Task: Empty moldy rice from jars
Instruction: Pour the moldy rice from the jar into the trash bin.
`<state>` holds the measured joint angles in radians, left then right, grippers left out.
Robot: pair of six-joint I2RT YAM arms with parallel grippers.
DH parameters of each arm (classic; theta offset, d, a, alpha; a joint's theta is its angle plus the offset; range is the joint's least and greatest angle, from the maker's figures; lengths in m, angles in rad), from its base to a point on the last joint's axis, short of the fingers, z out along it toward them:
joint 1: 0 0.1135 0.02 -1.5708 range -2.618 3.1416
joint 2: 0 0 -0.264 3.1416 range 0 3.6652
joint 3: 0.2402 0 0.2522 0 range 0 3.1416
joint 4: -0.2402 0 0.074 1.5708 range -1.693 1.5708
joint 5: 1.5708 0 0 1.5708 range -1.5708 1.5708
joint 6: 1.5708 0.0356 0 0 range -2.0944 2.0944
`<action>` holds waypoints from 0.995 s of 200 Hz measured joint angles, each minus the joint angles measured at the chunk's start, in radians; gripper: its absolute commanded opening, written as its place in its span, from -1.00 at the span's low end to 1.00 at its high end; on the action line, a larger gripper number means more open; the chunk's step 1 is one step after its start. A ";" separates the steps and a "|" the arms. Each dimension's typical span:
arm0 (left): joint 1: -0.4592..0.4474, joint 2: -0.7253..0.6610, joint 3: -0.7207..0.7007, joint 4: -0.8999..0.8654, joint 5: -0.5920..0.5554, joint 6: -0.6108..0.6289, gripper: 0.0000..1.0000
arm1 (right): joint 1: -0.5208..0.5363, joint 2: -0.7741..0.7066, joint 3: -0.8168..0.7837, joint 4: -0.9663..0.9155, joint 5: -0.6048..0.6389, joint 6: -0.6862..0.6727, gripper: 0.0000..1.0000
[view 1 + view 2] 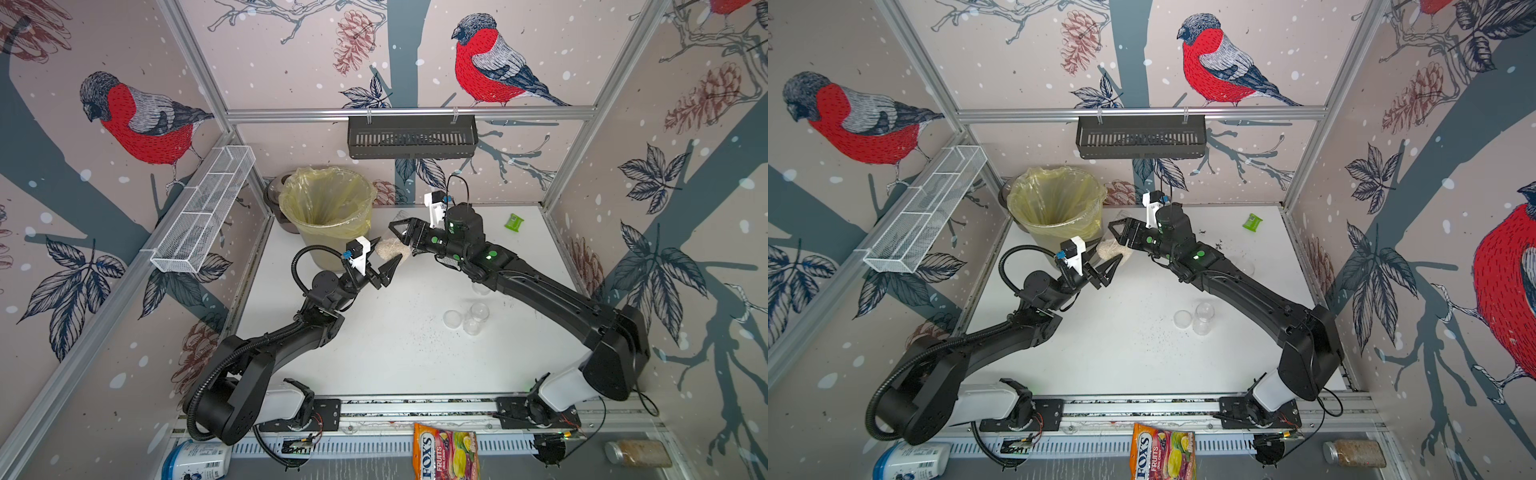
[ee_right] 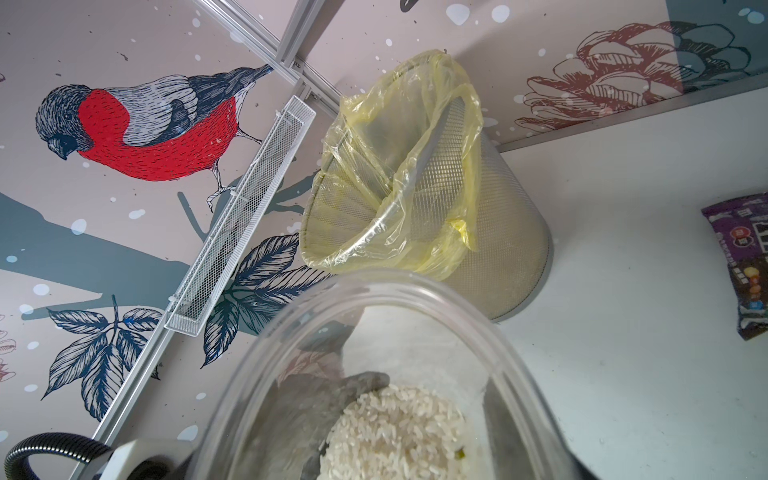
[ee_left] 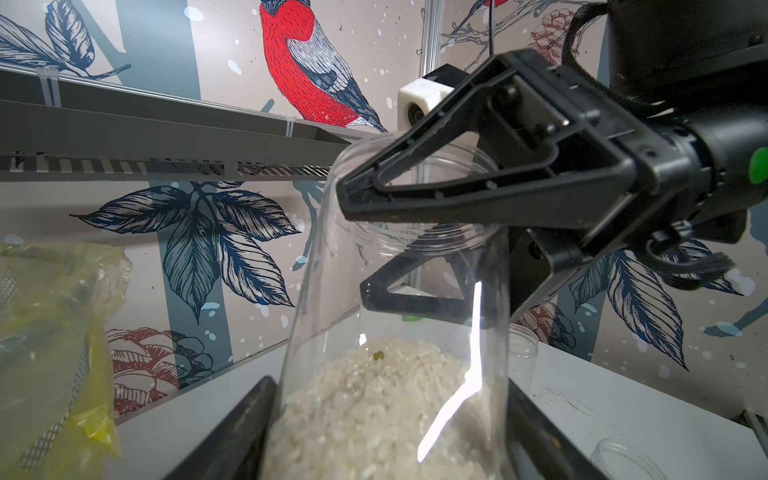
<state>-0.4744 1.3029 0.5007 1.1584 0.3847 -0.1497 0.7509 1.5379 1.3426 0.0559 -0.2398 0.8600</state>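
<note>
Holding the uncapped wide jar (image 3: 324, 291) just beside the lined bin (image 1: 299, 216), we are pinching its neck in the right gripper (image 1: 400, 237) while the left gripper (image 1: 390, 250) is flanking its base, grip unclear, the moldy rice (image 3: 374, 407) sitting unpoured inside and one slim jar (image 1: 477, 316) looking already empty.

- wide clear plastic jar of pale rice (image 3: 374, 395): its base runs off the bottom edge in both wrist views.
- left gripper (image 1: 390, 249): its dark fingers (image 3: 245, 428) are blurred beside that jar (touching it or just clear, cannot tell).
- small clear jar (image 1: 481, 288): mostly hidden behind the black right arm (image 1: 540, 286) in a top view.
- white tub with a blue lid (image 1: 195, 459) and orange sweets bag (image 1: 446, 453): cut by the bottom edge.
</note>
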 measured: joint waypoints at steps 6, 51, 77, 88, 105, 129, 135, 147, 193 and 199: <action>0.001 -0.003 0.001 -0.003 -0.002 -0.001 0.87 | 0.001 0.000 0.000 0.005 -0.008 0.005 0.21; 0.006 -0.019 0.001 -0.042 0.011 -0.006 0.89 | 0.008 0.001 0.007 0.014 -0.041 0.004 0.21; 0.008 -0.026 0.000 -0.056 0.012 -0.006 0.89 | 0.009 0.001 0.007 0.016 -0.047 0.005 0.20; 0.009 -0.030 -0.003 -0.056 0.011 -0.006 0.89 | 0.009 0.001 0.007 0.020 -0.049 0.005 0.21; 0.010 -0.035 -0.009 -0.056 0.010 -0.005 0.88 | 0.009 0.001 0.007 0.022 -0.050 0.006 0.21; 0.011 -0.040 -0.017 -0.055 0.009 -0.005 0.84 | 0.010 0.001 0.006 0.024 -0.051 0.006 0.21; 0.011 -0.040 -0.018 -0.055 0.009 -0.005 0.84 | 0.010 0.001 0.006 0.026 -0.051 0.006 0.20; 0.011 -0.040 -0.018 -0.053 0.008 -0.005 0.83 | 0.010 0.002 0.006 0.027 -0.051 0.006 0.20; 0.015 -0.052 -0.029 -0.045 0.007 -0.006 0.85 | 0.010 0.002 0.006 0.029 -0.051 0.008 0.20; 0.017 -0.056 -0.031 -0.044 0.007 -0.006 0.85 | 0.010 0.003 0.006 0.029 -0.051 0.008 0.20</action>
<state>-0.4576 1.2472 0.4694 1.1141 0.3920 -0.1558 0.7612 1.5406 1.3487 0.0853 -0.2909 0.8677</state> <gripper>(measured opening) 0.921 0.755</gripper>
